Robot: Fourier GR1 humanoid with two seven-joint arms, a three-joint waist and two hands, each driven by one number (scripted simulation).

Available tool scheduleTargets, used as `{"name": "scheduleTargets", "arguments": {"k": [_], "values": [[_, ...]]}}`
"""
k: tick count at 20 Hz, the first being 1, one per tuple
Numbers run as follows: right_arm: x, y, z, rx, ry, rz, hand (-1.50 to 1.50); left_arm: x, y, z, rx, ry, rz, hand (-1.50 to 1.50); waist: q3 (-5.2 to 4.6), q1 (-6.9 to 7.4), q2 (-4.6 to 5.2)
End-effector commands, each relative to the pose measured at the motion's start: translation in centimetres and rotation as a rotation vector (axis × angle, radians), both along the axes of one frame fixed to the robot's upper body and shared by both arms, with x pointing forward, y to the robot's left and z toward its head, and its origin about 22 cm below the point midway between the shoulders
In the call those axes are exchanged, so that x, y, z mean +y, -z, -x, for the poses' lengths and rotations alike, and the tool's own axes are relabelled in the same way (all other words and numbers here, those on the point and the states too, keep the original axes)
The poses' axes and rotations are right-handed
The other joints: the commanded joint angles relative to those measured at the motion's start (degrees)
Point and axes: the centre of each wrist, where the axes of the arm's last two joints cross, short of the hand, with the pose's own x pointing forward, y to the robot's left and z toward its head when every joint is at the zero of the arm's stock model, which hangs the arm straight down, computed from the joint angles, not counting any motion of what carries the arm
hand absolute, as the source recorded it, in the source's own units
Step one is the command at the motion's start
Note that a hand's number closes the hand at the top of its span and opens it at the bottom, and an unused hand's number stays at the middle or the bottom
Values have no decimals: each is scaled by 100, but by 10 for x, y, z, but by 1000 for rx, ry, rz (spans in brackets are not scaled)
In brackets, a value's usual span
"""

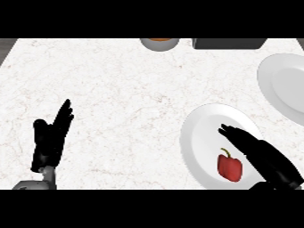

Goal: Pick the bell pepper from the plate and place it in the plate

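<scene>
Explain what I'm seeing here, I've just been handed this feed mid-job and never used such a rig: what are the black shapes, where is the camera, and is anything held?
There is one picture, taken from the robot's head, looking steeply down at a pale marble counter. The two black shapes are the robot's hands, coming in from the lower edge. The left hand stands open at the lower left with its fingers up, resting. The right hand is stretched out with straight fingers over the near plate, just beside a red bell pepper that lies on that plate. Nothing is held yet. A second plate, with nothing on it, sits farther back at the right edge. At the far edge you can see part of a bowl with something orange in it and a dark flat object that I cannot identify.
</scene>
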Motion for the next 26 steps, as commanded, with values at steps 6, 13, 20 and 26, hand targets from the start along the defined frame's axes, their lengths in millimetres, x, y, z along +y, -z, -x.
{"name": "scheduleTargets", "arguments": {"k": [6,13,20,26], "values": [[-4,15,-18,-84,-56,43,150,3,-2,-20,-4,-5,-9,0,0,-3,5],[12,14,-7,-176,-23,57,150,12,-6,10,2,-4,-7,0,0,12,-4],[-12,-9,-90,-205,255,61,150,-5,0,-7,-18,26,-16,0,3,152,46],[-47,-43,-139,-321,404,93,150,-9,-4,-6,2,18,-3,0,3,95,20]]}}
